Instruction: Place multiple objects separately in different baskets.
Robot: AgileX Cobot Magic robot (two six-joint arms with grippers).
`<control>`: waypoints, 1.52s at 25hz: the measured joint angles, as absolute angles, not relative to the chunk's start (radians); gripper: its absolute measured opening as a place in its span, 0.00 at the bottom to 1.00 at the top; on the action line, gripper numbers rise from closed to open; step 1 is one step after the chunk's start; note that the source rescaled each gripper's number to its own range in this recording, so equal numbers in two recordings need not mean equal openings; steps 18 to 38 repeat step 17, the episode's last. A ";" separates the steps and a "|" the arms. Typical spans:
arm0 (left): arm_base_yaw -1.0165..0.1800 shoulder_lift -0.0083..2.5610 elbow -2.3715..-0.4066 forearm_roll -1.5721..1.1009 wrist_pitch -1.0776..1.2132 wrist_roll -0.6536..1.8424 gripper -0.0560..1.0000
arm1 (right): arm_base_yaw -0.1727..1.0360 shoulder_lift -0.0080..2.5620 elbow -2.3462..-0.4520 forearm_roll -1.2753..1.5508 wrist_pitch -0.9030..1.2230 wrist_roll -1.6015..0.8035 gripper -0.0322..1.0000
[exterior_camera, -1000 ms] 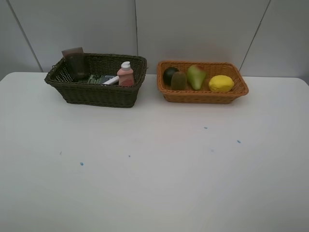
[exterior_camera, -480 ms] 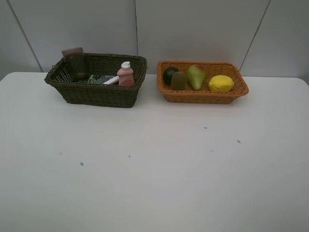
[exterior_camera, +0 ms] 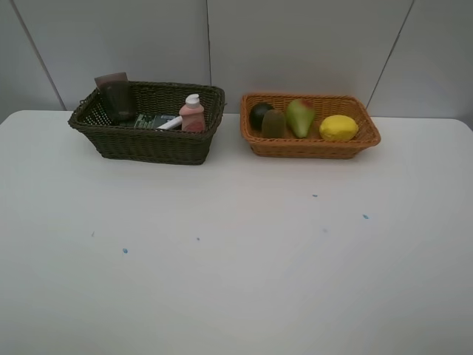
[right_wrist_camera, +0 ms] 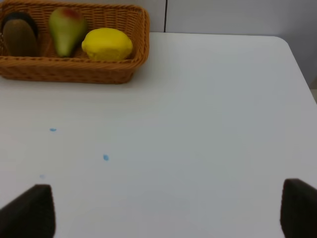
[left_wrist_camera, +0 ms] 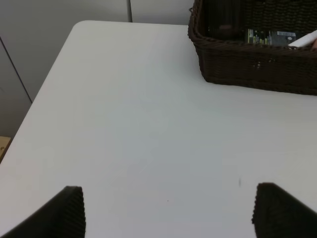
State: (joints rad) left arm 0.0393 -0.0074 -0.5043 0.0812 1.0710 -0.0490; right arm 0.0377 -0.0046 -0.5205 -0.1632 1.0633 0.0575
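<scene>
White tabletop (exterior_camera: 236, 281) fills the near part of the high view, bare apart from a few small blue specks (exterior_camera: 125, 251). Neither arm shows in that view. Each wrist view shows its own dark fingertips at the frame corners: the left gripper (left_wrist_camera: 168, 213) hangs over the table with its jaws wide apart and nothing between them, and the right gripper (right_wrist_camera: 168, 210) likewise has its jaws spread wide and holds nothing.

Farther back, near the wall, two rectangular wicker baskets stand side by side, slightly apart. On the left is the deep dark olive-brown wicker basket (exterior_camera: 148, 144). Inside it, a mauve translucent cup (exterior_camera: 114, 96) stands upright at the far left corner, rising above the rim. A green circuit board lies on the bottom, a white marker (exterior_camera: 170, 123) lies beside it, and a pink bottle with a white cap (exterior_camera: 193, 115) stands upright at the right end.

On the right is the shallower orange wicker basket (exterior_camera: 310, 146). It holds a dark round mangosteen (exterior_camera: 259, 113) at its left end, a brown kiwi (exterior_camera: 274, 123) just in front of that, a green-red pear (exterior_camera: 299, 117) in the middle and a yellow lemon (exterior_camera: 338, 127) towards the right end.
</scene>
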 joint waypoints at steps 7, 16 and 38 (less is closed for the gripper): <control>0.039 -0.007 -0.504 0.081 1.071 -0.049 0.91 | 0.038 -0.005 -0.521 -0.163 1.063 0.058 0.99; 0.039 -0.007 -0.504 0.081 1.071 -0.049 0.91 | 0.038 -0.005 -0.521 -0.163 1.063 0.058 0.99; 0.039 -0.007 -0.504 0.081 1.071 -0.049 0.91 | 0.038 -0.005 -0.521 -0.163 1.063 0.058 0.99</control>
